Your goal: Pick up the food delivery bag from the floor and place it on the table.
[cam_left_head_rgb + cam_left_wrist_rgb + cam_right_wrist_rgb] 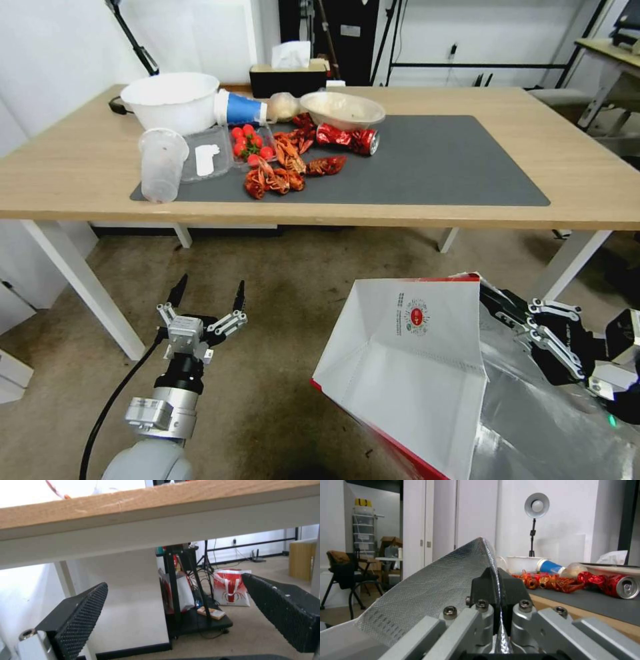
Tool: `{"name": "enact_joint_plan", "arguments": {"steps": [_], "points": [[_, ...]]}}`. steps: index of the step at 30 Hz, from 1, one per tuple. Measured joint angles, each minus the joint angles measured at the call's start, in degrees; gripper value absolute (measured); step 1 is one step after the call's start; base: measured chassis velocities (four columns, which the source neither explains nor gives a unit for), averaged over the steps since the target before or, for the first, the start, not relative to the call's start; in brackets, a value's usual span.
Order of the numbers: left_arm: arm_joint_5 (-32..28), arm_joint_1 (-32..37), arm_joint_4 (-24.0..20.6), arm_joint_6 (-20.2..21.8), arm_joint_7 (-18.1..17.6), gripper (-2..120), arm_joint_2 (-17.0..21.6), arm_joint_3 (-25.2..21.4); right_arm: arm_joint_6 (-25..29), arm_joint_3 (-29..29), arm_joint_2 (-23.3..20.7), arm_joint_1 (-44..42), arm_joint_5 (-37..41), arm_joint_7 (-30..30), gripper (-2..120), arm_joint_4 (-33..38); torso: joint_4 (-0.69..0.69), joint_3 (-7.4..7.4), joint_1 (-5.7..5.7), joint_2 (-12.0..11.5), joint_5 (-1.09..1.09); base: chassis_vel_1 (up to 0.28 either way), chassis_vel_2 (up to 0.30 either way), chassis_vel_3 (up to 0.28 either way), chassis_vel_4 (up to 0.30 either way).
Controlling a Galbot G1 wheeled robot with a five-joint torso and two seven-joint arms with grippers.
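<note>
Halfway approx: right gripper (497, 303) pinched on foil rim of food delivery bag (407, 373), lower right of frame, seemingly off floor (280, 287), not yet on table (587, 167); left gripper (208, 293) idle lower left, fingers spread.

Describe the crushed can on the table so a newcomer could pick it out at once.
On the light-wood table, look at the dark grey mat. Near its far edge, just in front of the shallow beige bowl, lies the can on its side: shiny red, crumpled, unlike the crayfish beside it.

Head high, facing table (467, 100); wrists low; shared tabletop.
</note>
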Motion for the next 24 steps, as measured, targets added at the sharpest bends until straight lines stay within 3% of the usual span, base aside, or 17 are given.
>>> {"name": "enact_joint_plan", "arguments": {"steps": [24], "points": [[0.0,0.2,-0.3,-0.2,-0.1,100,0.0,0.0,0.0,0.2,0.4,-0.4,0.5,-0.2,0,0.4,-0.01,3.61,2.16,5.8,0.00,0.000,0.000,0.000,0.000]]}}
